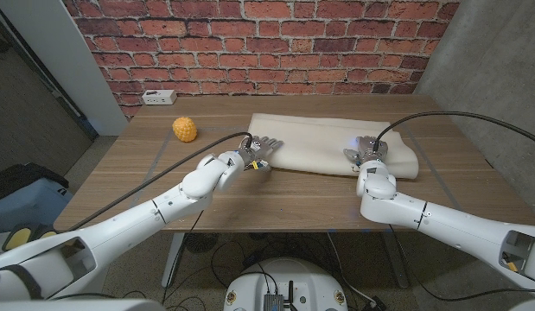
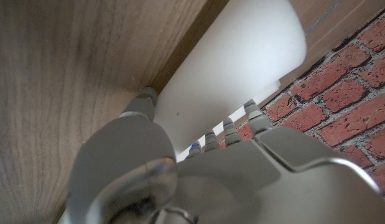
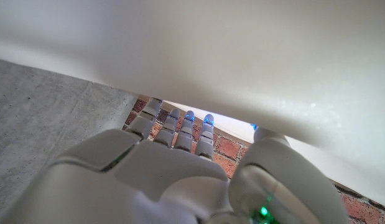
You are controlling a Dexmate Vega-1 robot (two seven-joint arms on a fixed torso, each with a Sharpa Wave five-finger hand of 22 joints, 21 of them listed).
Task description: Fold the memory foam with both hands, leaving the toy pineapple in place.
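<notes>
Both hands sit at the foam's near edge. Left hand rests on the foam's near left corner, fingers spread apart, holding nothing. Right hand lies on the near edge toward the foam's right end; whether it grips is unclear. Foam lies flat on the table's back right part. Pineapple stands near the back left corner, well apart from the foam.

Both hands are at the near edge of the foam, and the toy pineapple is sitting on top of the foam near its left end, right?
Not quite. Both the left hand and right hand are at the foam's near edge, but the toy pineapple sits on the bare table, apart from the foam, off its left end. The head view shows it.
</notes>
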